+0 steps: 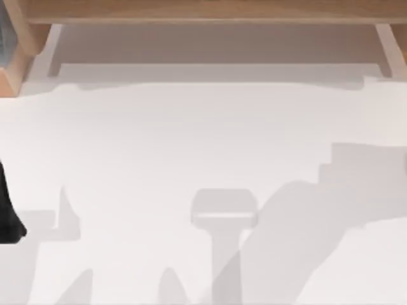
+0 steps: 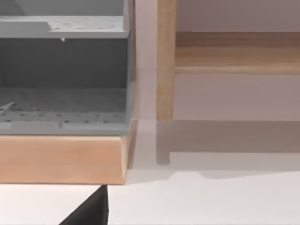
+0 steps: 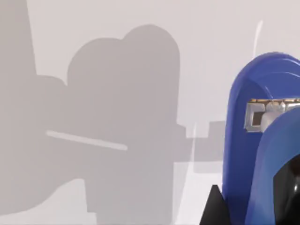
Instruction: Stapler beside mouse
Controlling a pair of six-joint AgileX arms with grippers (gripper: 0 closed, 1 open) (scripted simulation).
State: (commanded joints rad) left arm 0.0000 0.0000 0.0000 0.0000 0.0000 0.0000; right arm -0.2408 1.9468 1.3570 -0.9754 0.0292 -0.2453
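Stapler [image 3: 243, 140]: blue; close under the right arm's camera, above the white worktop [image 1: 159, 140]
Right tool: cannot tell if it holds it
Left: idle

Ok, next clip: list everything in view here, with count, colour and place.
table: one, white, under everything, crossed by grey shadows.
wooden shelf frame: one, light wood, along the table's far edge in the top view; its post and rail show in the left wrist view.
grey perforated rack: one, grey, on a wooden base, seen from the left wrist.
stapler: one, blue with a metal staple channel, close to the right wrist camera.
left arm: one dark part, at the top view's left edge.
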